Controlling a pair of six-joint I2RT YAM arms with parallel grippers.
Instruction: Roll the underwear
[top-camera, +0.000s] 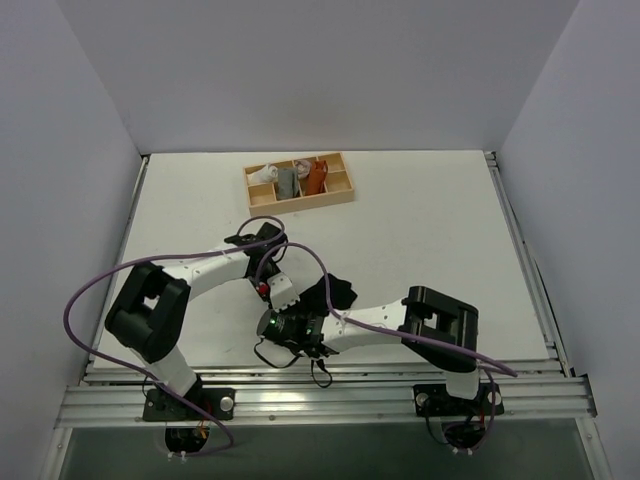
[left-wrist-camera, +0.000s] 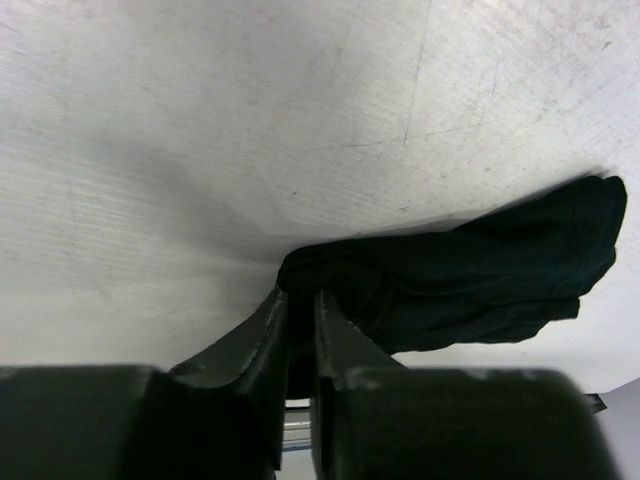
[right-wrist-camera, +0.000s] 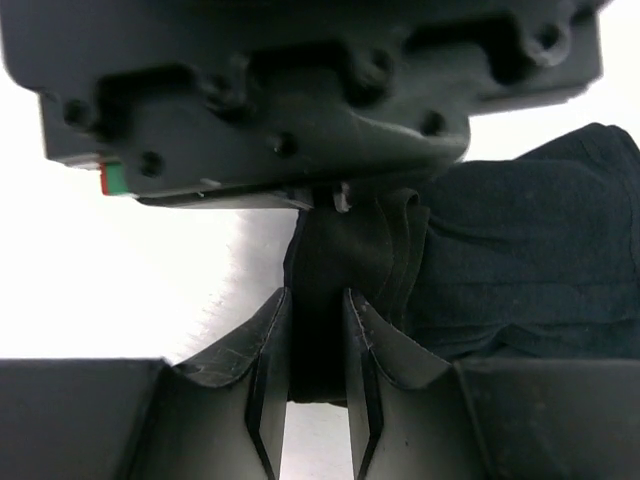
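Note:
The black underwear (top-camera: 335, 293) lies bunched on the white table near the front, between the two grippers. In the left wrist view the underwear (left-wrist-camera: 470, 275) stretches right from the fingers, and my left gripper (left-wrist-camera: 300, 297) is shut on its left end. In the right wrist view my right gripper (right-wrist-camera: 316, 300) is shut on a folded edge of the underwear (right-wrist-camera: 520, 260), with the left gripper's body close above it. From above, the left gripper (top-camera: 287, 297) and the right gripper (top-camera: 312, 308) meet at the cloth's left end.
A small wooden tray (top-camera: 343, 189) stands at the back middle, holding a white roll (top-camera: 265, 174), a grey roll (top-camera: 289, 181) and an orange-brown roll (top-camera: 317, 176). Purple cables loop over both arms. The metal rail (top-camera: 320, 395) runs along the near edge.

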